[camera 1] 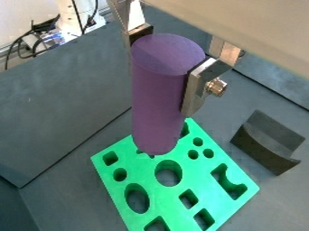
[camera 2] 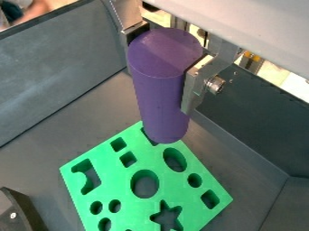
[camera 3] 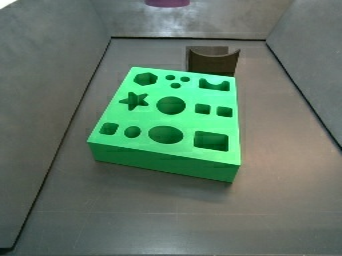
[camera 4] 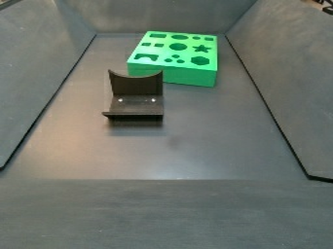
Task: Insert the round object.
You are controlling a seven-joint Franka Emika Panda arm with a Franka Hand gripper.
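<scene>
My gripper (camera 1: 165, 63) is shut on the round object, a tall smooth purple cylinder (camera 1: 161, 99), and holds it upright in the air above the green block (camera 1: 248, 187). A silver finger (camera 1: 201, 87) presses each side of its upper end. Both wrist views show this, with the gripper (camera 2: 163, 63), cylinder (camera 2: 160, 90) and block (camera 2: 115, 185). The block has several shaped holes, with a round hole (camera 3: 170, 104) in its middle. In a side view only the cylinder's lower end (camera 3: 167, 3) shows at the picture's top edge. The gripper is out of view in both side views.
A dark brown curved block (camera 3: 211, 58) stands on the floor just beyond the green block; it also shows in a side view (camera 4: 134, 94) and in a wrist view (camera 1: 268, 140). Sloping grey walls (camera 3: 60, 110) enclose the dark floor (camera 4: 182, 146).
</scene>
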